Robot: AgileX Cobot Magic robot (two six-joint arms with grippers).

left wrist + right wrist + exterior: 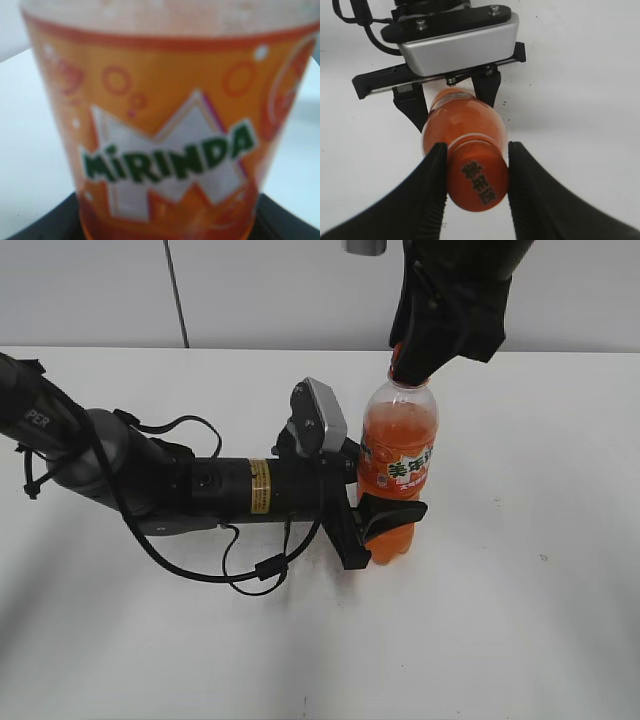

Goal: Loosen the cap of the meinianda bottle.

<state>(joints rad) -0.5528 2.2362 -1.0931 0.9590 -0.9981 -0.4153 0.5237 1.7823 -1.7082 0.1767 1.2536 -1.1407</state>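
A: Right gripper (476, 175) is closed on the cap (479, 181), one finger each side. Left gripper (385, 520) clamps the bottle (398, 455) low on the body, just under the label. Bottle is held upright above the surface (520, 590).

B: Risks?

A: Fingers look to sit on the cap's edge. Smooth pads on ribbed plastic could slip once torque builds.

B: And the lower clamp?

A: If it's weak, the whole bottle spins with the cap and nothing loosens. If it's too hard, the body squeezes and soda spills when the seal breaks.
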